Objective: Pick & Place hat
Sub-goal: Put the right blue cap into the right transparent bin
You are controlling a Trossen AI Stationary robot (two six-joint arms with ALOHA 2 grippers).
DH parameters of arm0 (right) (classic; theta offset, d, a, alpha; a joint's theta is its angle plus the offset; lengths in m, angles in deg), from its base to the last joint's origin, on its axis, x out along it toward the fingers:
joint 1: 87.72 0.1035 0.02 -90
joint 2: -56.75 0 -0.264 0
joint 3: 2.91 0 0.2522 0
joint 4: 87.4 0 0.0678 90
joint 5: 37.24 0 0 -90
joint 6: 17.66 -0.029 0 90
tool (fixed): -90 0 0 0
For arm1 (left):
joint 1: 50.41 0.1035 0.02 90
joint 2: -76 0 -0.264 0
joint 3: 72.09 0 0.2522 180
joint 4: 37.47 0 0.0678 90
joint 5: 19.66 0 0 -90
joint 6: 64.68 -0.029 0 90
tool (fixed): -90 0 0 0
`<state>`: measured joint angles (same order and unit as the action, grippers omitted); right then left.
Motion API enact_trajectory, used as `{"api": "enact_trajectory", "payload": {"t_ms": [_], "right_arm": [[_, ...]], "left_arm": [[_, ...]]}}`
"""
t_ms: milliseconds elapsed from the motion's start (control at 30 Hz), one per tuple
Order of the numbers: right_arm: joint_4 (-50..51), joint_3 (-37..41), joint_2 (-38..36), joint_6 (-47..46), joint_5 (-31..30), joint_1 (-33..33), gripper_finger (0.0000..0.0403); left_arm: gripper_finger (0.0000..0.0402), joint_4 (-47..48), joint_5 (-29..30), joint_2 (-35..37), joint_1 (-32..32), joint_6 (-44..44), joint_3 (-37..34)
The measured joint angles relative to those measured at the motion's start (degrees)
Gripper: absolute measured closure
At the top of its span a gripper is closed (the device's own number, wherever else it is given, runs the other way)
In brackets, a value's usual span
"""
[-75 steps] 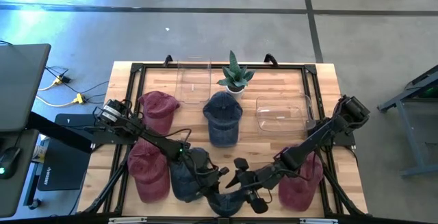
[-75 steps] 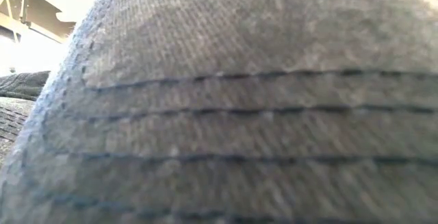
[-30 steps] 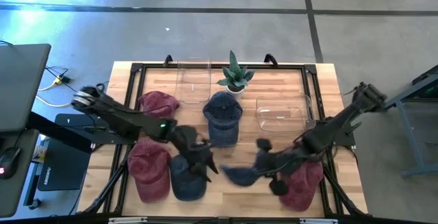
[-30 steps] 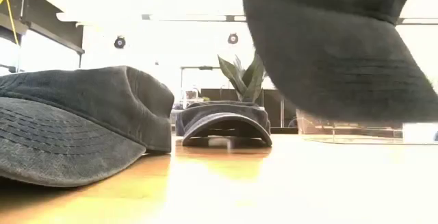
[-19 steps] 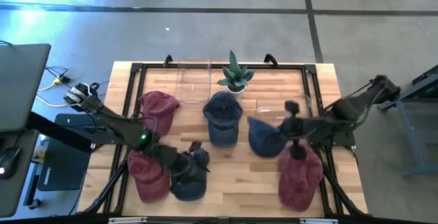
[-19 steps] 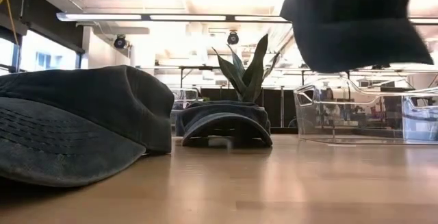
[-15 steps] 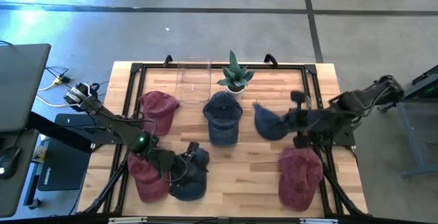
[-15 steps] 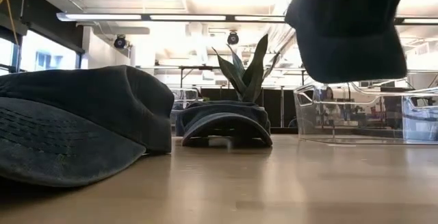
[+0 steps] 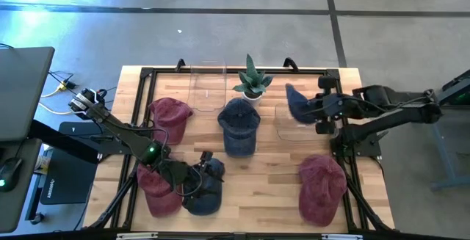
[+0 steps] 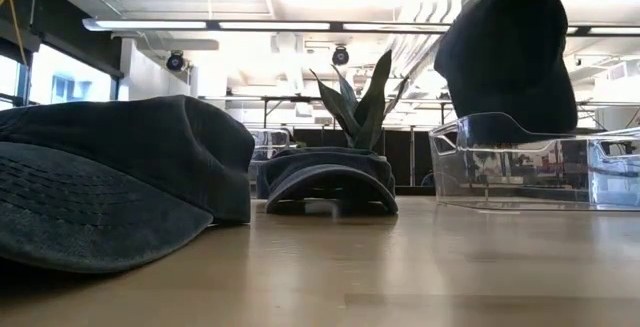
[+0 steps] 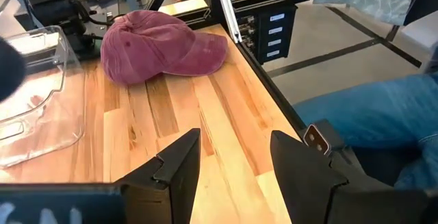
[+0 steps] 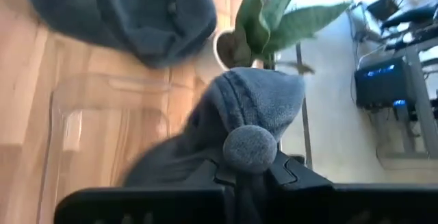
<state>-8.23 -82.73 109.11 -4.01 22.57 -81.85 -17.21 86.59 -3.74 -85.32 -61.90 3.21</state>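
Note:
A dark blue hat (image 9: pixel 297 102) hangs over the clear container (image 9: pixel 305 126) at the table's right, with my right gripper (image 9: pixel 314 108) shut on it. The low view shows this hat (image 10: pixel 510 57) hanging above the container's rim (image 10: pixel 500 122). My left gripper (image 11: pixel 233 176) stands open with nothing between its fingers, above the near-left blue hat (image 9: pixel 205 190), which lies on the table. Another blue hat (image 9: pixel 239 126) rests on its brim and rim at the table's middle. My right gripper pinches a bunched fold of the hat's cloth (image 12: pixel 250 145) between its two fingers. The fingers come slanting down from the table's right side. The hat hangs from them, lifted clear of the table and above the container.
Maroon hats lie at far left (image 9: pixel 170 117), near left (image 9: pixel 156 190) and near right (image 9: pixel 322 187). A potted plant (image 9: pixel 252 82) and a second clear container (image 9: pixel 208 86) stand at the far edge. A person's leg in jeans (image 11: pixel 383 114) shows beyond the table's edge.
My right gripper has carried the blue hat from the table's near middle up and toward the far right, to a place over the clear container; the hat stays clear of the table. My left gripper has drawn back a little toward the near-left blue hat.

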Motion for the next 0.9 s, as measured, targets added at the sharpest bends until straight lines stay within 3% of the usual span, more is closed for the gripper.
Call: {"api": "enact_trajectory", "payload": {"t_ms": [300,533,700,900], "right_arm": [[1.66,4.91,-0.07,-3.88,11.94,-2.51,0.0395],[0.86,11.00,-1.21,-7.30,12.76,-2.52,0.0383],[-1.01,11.54,-2.95,-7.28,12.51,-2.51,0.0397],[-5.87,12.07,-6.46,-7.91,12.06,-2.51,0.0384]], "left_arm": [[0.0230,0.14,-0.12,0.00,0.00,0.02,0.00],[0.0230,0.60,-0.31,-0.02,0.02,0.04,0.00],[0.0230,0.60,-0.22,-0.02,0.00,0.04,0.00],[0.0230,0.62,-0.20,-0.02,0.00,0.07,0.00]]}}
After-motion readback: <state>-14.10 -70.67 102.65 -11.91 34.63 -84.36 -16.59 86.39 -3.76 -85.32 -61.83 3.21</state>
